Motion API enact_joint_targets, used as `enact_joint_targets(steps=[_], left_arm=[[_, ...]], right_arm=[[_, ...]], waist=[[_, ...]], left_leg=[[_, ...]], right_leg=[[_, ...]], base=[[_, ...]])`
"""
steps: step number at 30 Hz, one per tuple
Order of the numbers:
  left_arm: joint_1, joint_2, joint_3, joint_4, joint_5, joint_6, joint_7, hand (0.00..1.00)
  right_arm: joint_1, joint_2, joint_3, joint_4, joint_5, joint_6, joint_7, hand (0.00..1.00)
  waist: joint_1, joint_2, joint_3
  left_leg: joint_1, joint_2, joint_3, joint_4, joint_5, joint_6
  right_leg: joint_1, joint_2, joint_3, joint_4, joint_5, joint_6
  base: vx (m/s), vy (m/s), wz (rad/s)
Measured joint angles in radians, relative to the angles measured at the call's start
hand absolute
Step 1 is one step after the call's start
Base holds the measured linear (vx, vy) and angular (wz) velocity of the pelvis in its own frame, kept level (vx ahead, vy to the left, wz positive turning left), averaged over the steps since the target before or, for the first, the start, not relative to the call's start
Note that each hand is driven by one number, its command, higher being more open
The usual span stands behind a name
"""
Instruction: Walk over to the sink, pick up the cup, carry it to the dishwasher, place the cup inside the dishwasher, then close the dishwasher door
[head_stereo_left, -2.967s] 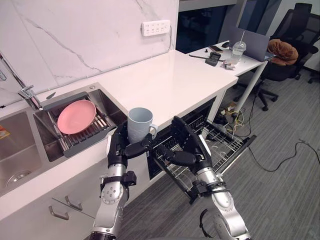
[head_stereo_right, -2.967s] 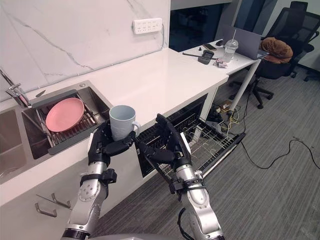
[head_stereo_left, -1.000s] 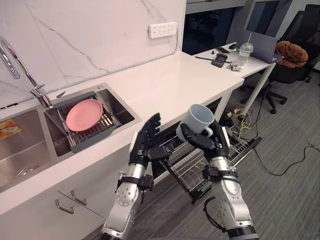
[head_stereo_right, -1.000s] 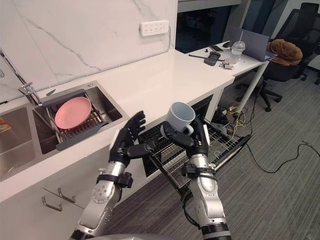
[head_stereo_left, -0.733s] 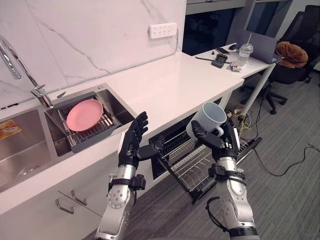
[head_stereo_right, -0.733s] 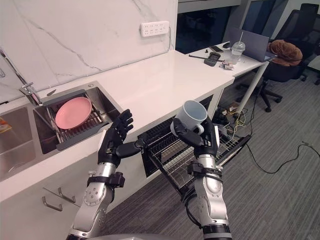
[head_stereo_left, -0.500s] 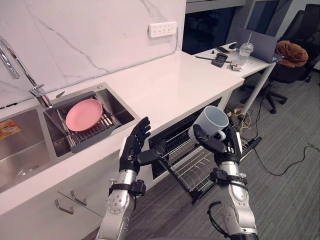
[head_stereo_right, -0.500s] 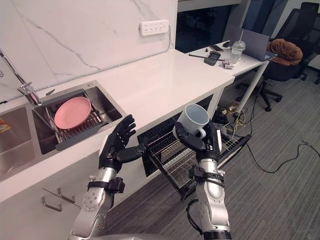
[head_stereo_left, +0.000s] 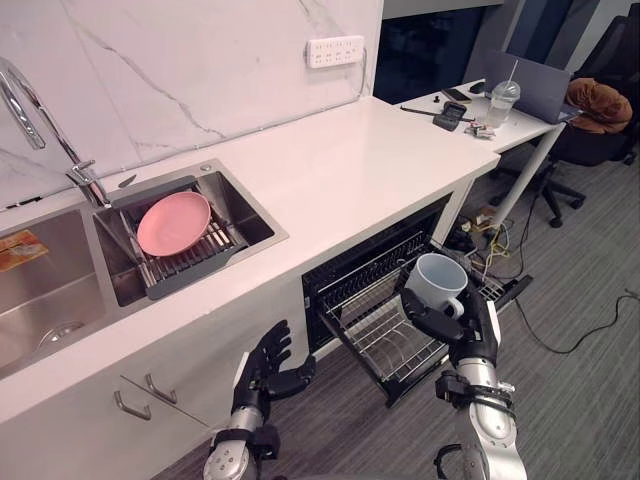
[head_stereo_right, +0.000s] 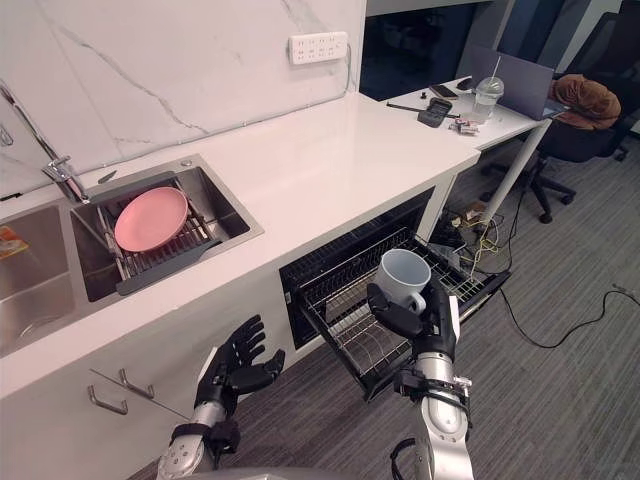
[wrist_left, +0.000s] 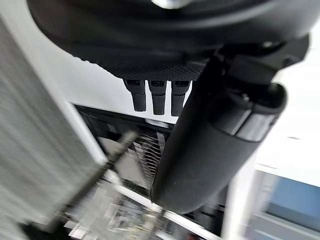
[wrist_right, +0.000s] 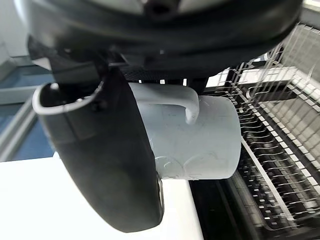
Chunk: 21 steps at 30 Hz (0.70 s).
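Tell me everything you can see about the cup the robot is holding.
The cup is a pale blue-grey mug, glossy like ceramic, with one loop handle on its side. Its open mouth faces up and the inside looks empty. The robot's right hand grips it from below and from the side, thumb and fingers curled round the body. It is held in the air above the pulled-out wire dishwasher rack and appears not to touch it.

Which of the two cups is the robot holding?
The pale handled mug, gripped in the right hand over the dishwasher rack; the clear cup with a straw stands on the far desk.
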Motion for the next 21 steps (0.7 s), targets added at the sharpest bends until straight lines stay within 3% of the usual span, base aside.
enact_joint_targets(steps=[5,16,21], left_arm=[[-0.01,0.018,0.021,0.184,0.048,0.017,0.002,0.9],[-0.063,0.038,0.069,0.374,0.086,0.016,0.03,0.9],[-0.116,0.05,0.103,0.412,0.084,0.014,0.041,0.9]], right_arm=[[-0.003,-0.015,-0.007,0.139,-0.03,0.008,-0.01,0.3],[-0.091,-0.074,-0.022,0.278,-0.116,0.027,-0.048,0.3],[-0.204,-0.129,-0.02,0.327,-0.144,0.04,-0.066,0.3]], waist=[[0.0,0.005,0.005],[0.001,0.01,0.041],[0.001,0.01,0.125]], left_leg=[[-0.002,-0.002,-0.011,0.0,0.003,0.0],[-0.025,-0.006,-0.027,-0.015,0.016,0.004],[-0.061,-0.01,-0.046,0.02,0.013,0.001]], right_leg=[[0.003,-0.001,-0.01,0.0,-0.001,0.001],[-0.022,-0.002,-0.026,-0.004,-0.002,0.002],[-0.029,-0.008,-0.044,-0.002,0.001,0.004]], base=[[0.0,0.0,0.06],[-0.01,-0.003,0.03],[0.0,-0.003,0.12]])
